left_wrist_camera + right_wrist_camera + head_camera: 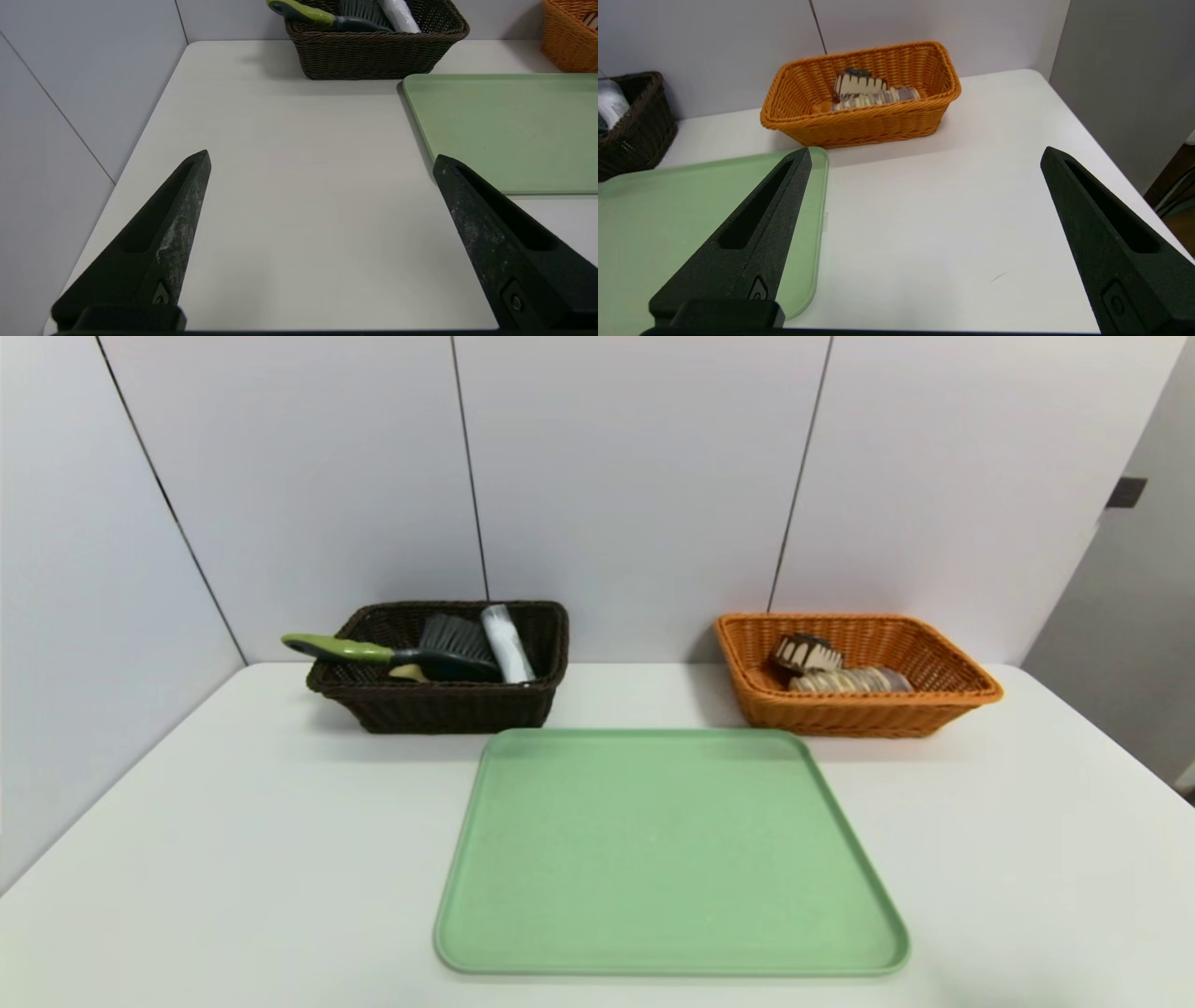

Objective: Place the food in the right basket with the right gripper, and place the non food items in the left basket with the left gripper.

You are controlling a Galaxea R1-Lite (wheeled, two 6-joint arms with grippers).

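The dark brown basket at the back left holds the brush with its green handle over the rim, the white bottle and a bit of the yellow spoon. In the orange basket at the back right lie the chocolate cake wedge and the braided loaf. My left gripper hangs open over bare table, well short of the dark basket. My right gripper is open too, over the table before the orange basket. Neither arm shows in the head view.
A flat green tray with nothing on it lies in the middle of the white table, in front of both baskets. White wall panels stand behind and to the left; the table's right edge drops off near the right gripper.
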